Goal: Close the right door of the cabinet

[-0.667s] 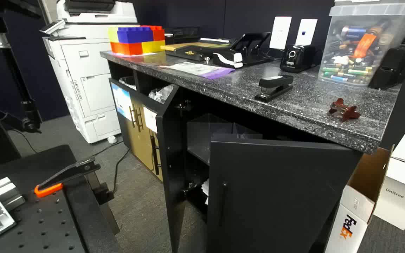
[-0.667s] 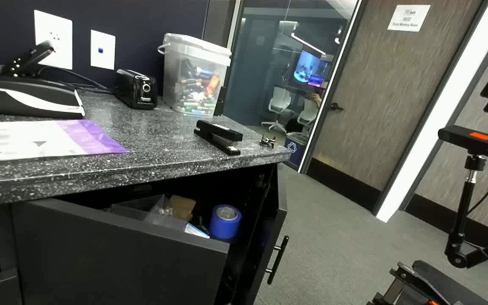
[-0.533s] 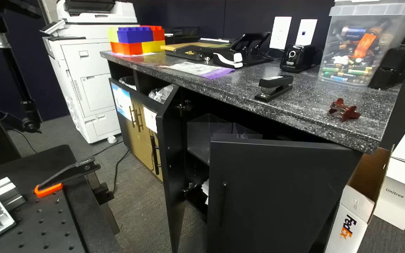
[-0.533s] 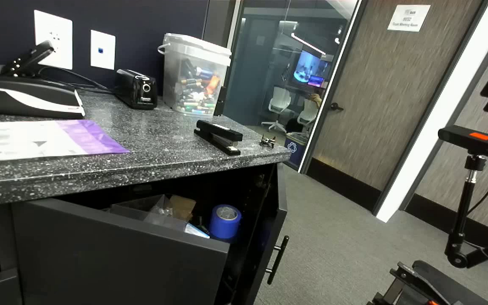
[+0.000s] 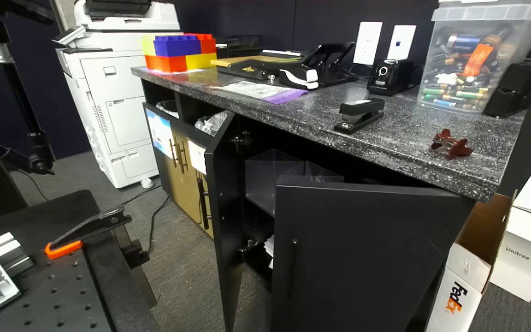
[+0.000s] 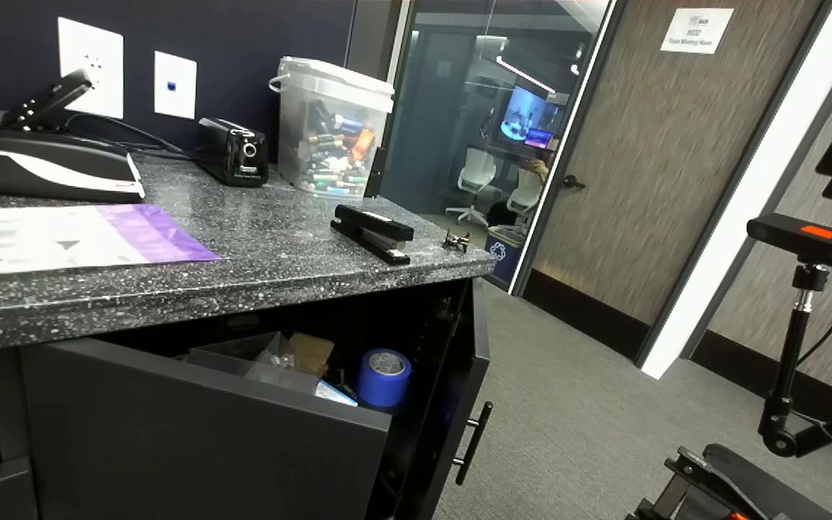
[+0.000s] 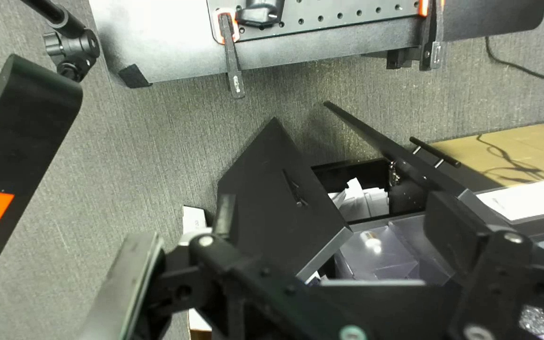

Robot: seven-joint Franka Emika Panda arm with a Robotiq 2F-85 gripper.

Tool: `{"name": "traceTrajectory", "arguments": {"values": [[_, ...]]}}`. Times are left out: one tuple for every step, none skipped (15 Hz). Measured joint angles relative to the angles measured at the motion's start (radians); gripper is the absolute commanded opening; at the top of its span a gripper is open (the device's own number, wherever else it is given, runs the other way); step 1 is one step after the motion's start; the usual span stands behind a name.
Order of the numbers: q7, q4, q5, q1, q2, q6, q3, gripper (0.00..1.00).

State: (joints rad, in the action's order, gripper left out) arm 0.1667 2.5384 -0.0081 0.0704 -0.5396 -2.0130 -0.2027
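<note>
The right door [image 5: 367, 253] is a flat matte-black panel, swung open from the black cabinet with its granite top [image 5: 321, 129]. It stands open in both exterior views [image 6: 459, 390], its bar handle facing outward. In the wrist view the door [image 7: 267, 189] shows from above, left of the dark cabinet interior. The other door [image 5: 228, 221] is also open and seen edge-on; it also shows in the wrist view [image 7: 385, 146]. My gripper [image 7: 340, 222] is open with nothing between its fingers, which appear over the cabinet opening. A dark part at an exterior view's right edge may be my gripper.
A black table with clamps [image 5: 109, 276] faces the cabinet. A camera on a stand [image 6: 813, 235] is nearby and shows large in the wrist view [image 7: 21, 174]. A FedEx box [image 5: 459, 295] stands beside the right door. A stapler [image 5: 360, 114] and a bin of batteries [image 5: 473, 64] are on the counter.
The dark part at an exterior view's right edge has shifted slightly down. Both doors look unmoved.
</note>
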Motion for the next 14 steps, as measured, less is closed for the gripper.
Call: {"name": "traceTrajectory", "arguments": {"values": [[-0.001, 0.001, -0.001, 0.001, 0.026, -0.001, 0.003, 1.0], [-0.001, 0.001, -0.002, 0.001, 0.067, -0.01, 0.006, 1.0], [-0.002, 0.001, -0.004, 0.0, 0.118, -0.029, 0.012, 1.0], [-0.006, -0.001, -0.005, 0.0, 0.179, -0.054, 0.022, 1.0], [-0.014, -0.005, -0.007, -0.001, 0.244, -0.079, 0.037, 1.0], [-0.025, -0.01, -0.01, -0.004, 0.312, -0.105, 0.055, 1.0], [-0.04, -0.023, -0.016, -0.008, 0.382, -0.123, 0.075, 1.0], [-0.058, -0.043, -0.029, -0.013, 0.451, -0.134, 0.095, 1.0], [-0.077, -0.071, -0.047, -0.019, 0.518, -0.136, 0.112, 1.0], [-0.097, -0.107, -0.069, -0.027, 0.588, -0.136, 0.127, 1.0], [-0.118, -0.148, -0.094, -0.035, 0.654, -0.134, 0.139, 1.0], [-0.137, -0.192, -0.123, -0.044, 0.717, -0.131, 0.148, 1.0], [-0.148, -0.238, -0.148, -0.053, 0.774, -0.126, 0.152, 1.0], [-0.151, -0.283, -0.171, -0.061, 0.825, -0.119, 0.153, 1.0]]}}
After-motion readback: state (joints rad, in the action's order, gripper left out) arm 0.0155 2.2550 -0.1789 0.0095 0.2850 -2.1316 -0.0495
